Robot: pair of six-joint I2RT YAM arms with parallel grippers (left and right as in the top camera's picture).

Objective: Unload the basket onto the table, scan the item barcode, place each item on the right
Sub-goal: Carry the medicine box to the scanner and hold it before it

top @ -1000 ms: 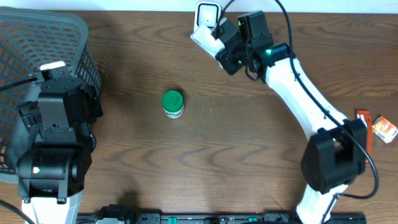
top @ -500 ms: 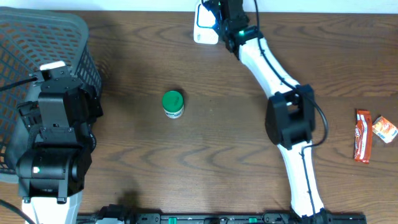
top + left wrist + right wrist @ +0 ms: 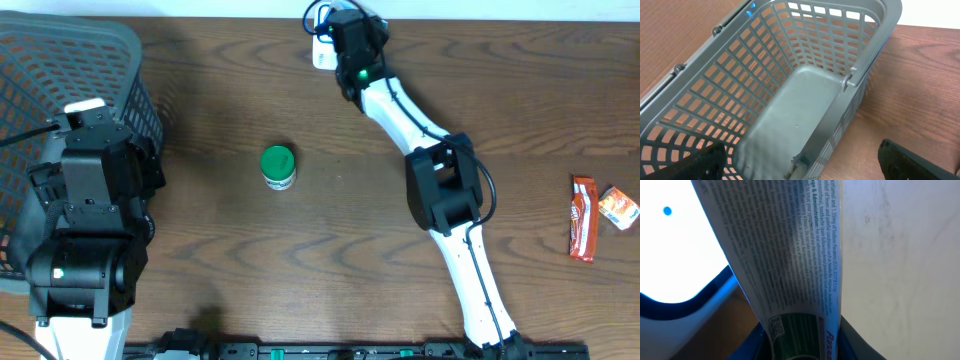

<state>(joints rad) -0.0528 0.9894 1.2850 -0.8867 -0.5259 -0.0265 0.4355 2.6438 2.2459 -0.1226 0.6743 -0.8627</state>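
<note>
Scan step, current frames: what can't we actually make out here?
- Right wrist: white printed pack fills the middle of the frame, small print and square code blurred; right gripper barely shows at bottom edge.
- Overhead: the arm's wrist hides that grip and half the white scanner.
- Left wrist: left gripper fingers cut by bottom edge, above grey plastic basket.
- Overhead: green-lidded jar label too small.

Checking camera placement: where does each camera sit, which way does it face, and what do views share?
Overhead: above the table, facing straight down; left arm, right arm, jar, basket, scanner.
Left wrist: on the left arm, facing into the basket; left fingers open at the bottom corners.
Right wrist: on the right arm, close against a pack beside the scanner; right fingers barely show.
Shared: basket, overhead and left wrist; scanner, overhead and right wrist.
</note>
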